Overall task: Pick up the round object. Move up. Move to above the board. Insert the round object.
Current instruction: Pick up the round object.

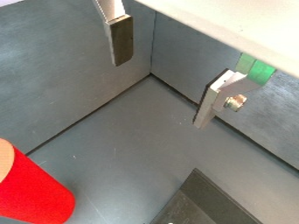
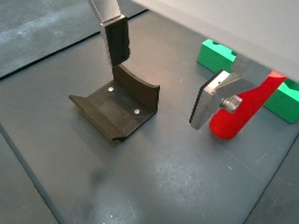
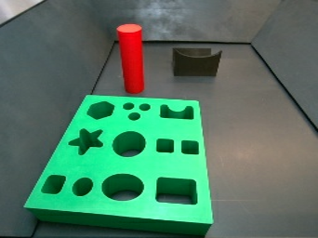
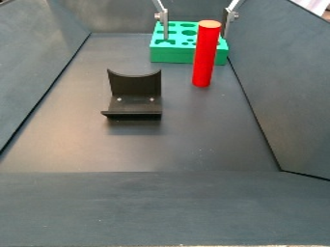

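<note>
The round object, a tall red cylinder (image 3: pixel 130 58), stands upright on the grey floor just beyond the far edge of the green board (image 3: pixel 130 153). It also shows in the side view (image 4: pixel 206 53) in front of the board (image 4: pixel 175 45). My gripper (image 4: pixel 196 10) is open and empty, high above the peg and board, with only its fingertips (image 4: pixel 160 13) in view. In a wrist view the gripper (image 2: pixel 166 70) hangs open, and the peg (image 2: pixel 246 109) stands partly behind one finger, with the board (image 2: pixel 218 56) beyond. In a wrist view (image 1: pixel 170 68) the peg (image 1: pixel 30 188) sits off to one side.
The dark fixture (image 3: pixel 195 60) stands on the floor beside the peg, also in the side view (image 4: pixel 133 95) and under one finger in a wrist view (image 2: pixel 117 105). Grey walls (image 4: pixel 52 58) enclose the floor on both sides and at the back.
</note>
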